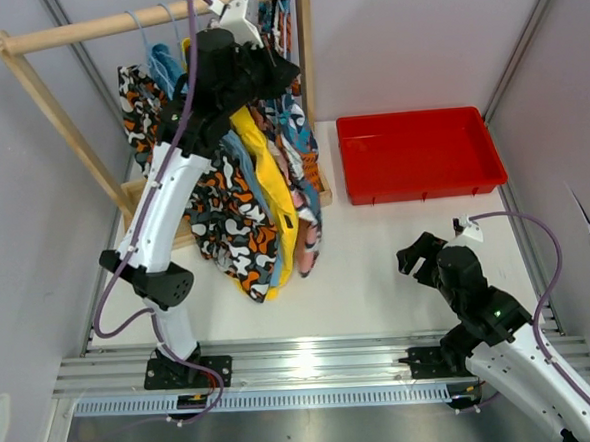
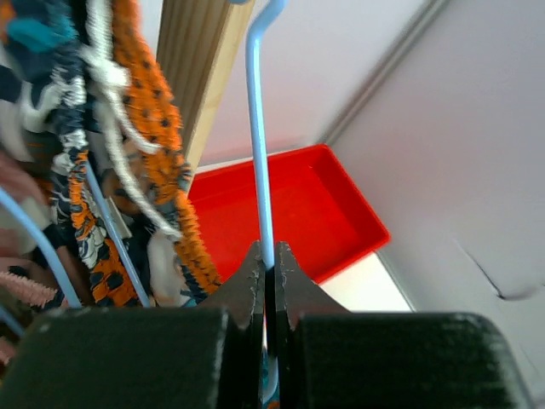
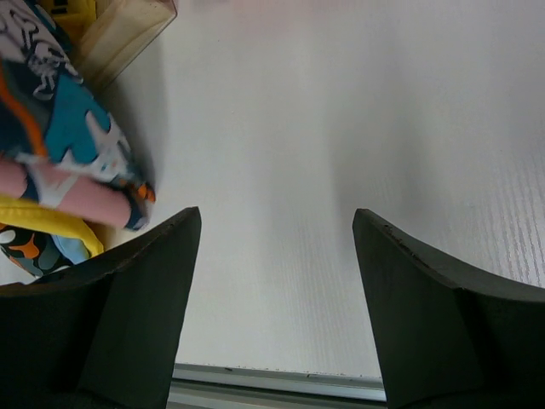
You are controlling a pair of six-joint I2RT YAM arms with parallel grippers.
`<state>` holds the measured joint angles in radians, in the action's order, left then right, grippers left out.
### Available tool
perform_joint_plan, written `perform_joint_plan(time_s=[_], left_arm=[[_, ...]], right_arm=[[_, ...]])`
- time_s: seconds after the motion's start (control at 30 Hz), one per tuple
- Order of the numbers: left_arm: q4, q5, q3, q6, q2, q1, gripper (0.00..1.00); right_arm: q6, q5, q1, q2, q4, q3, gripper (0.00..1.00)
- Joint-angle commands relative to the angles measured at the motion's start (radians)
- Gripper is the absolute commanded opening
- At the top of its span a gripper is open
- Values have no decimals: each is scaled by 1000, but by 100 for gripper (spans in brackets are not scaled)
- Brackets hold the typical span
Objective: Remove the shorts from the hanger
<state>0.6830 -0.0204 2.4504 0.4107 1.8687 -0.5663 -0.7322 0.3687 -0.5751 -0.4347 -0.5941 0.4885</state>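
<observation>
Several shorts hang bunched from hangers on a wooden rack (image 1: 83,32): a black-orange-white blotched pair (image 1: 230,225), a yellow pair (image 1: 273,182) and a blue-orange patterned pair (image 1: 301,160). High among them, my left gripper (image 1: 271,72) is shut on the light blue wire neck of a hanger (image 2: 258,153), which runs up from between the closed jaws (image 2: 268,256). An orange-black waistband (image 2: 162,145) hangs just to its left. My right gripper (image 1: 417,254) stands open low over the table, nothing between its fingers (image 3: 277,226). The hems of the shorts (image 3: 68,128) lie to its left.
A red tray (image 1: 419,155) sits on the table at the back right, also visible behind the hanger as the red tray (image 2: 289,213). The rack's upright post (image 2: 200,77) stands close to my left gripper. The rack's base (image 3: 128,34) rests on the white table.
</observation>
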Motion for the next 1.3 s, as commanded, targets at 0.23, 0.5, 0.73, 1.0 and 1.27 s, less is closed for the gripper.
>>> perform_joint_plan(time_s=[0.23, 0.5, 0.73, 1.0, 1.27], left_arm=[[-71, -452, 47, 145, -167, 74, 0], [117, -494, -235, 117, -357, 75, 0], [104, -429, -673, 91, -629, 77, 0], [139, -526, -811, 149, -838, 2, 0], [205, -552, -633, 204, -872, -106, 0]], right_arm=[[30, 45, -6, 8, 10, 111, 78], [80, 38, -6, -28, 53, 212, 80], [102, -3, -6, -101, 97, 285, 80], [261, -252, -6, -130, 255, 396, 99], [415, -487, -6, -297, 358, 668, 99]])
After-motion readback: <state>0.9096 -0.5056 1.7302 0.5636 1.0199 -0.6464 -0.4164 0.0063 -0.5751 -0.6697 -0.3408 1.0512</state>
